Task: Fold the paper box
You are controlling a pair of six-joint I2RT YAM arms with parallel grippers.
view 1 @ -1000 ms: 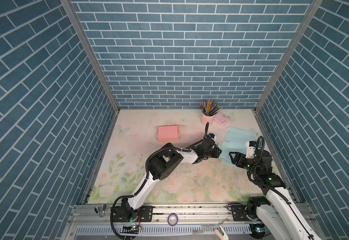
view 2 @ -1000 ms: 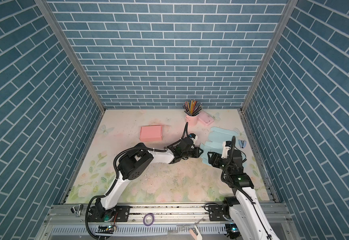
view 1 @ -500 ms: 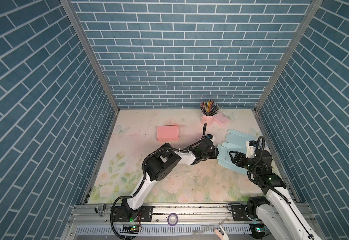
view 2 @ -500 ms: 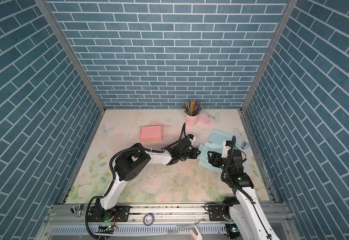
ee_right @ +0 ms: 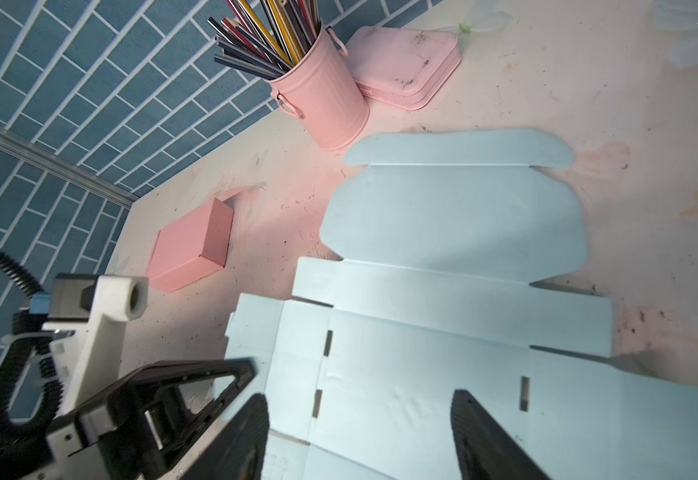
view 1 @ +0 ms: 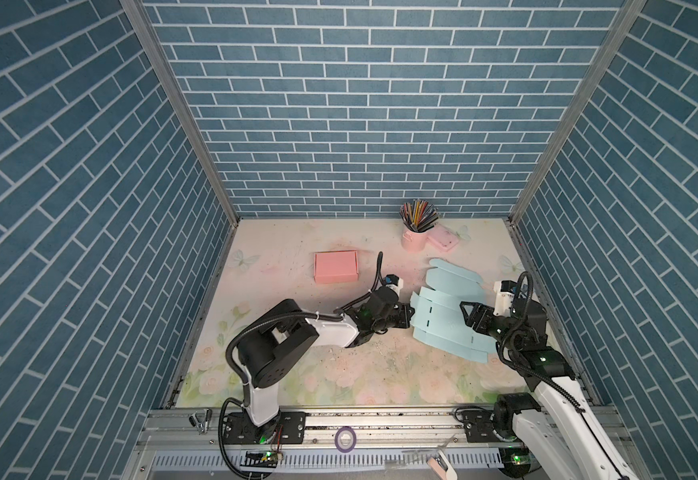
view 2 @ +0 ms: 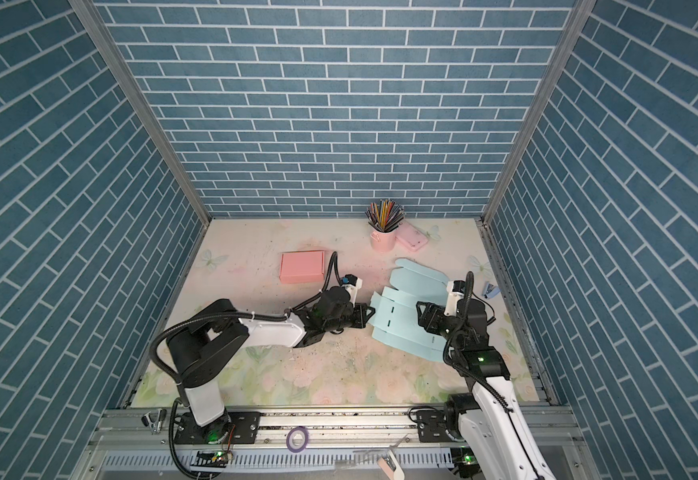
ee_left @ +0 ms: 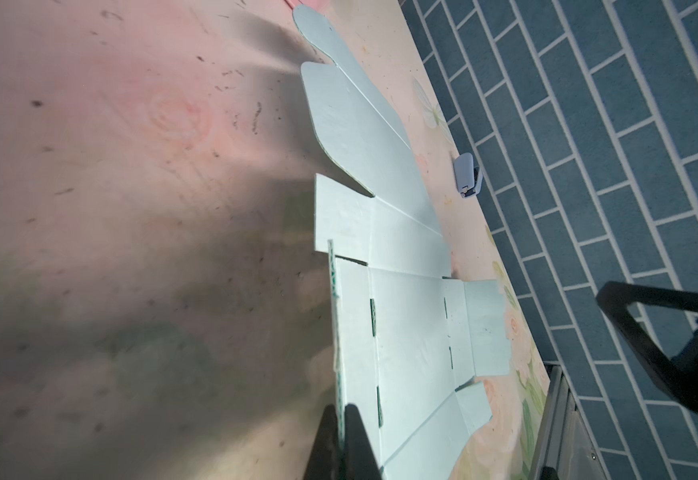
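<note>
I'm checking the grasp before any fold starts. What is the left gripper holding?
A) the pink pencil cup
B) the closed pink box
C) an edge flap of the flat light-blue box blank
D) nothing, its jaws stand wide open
C: in the left wrist view the left gripper is pinched shut on the thin upturned edge of the blue box blank.

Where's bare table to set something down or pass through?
Free: front strip of table between the arm bases, nearer than the blue box blank; back stretch between pink box and pencil cup. Crowded: right side, where left gripper pinches the blank, right gripper hovers, pink case, stapler.
</note>
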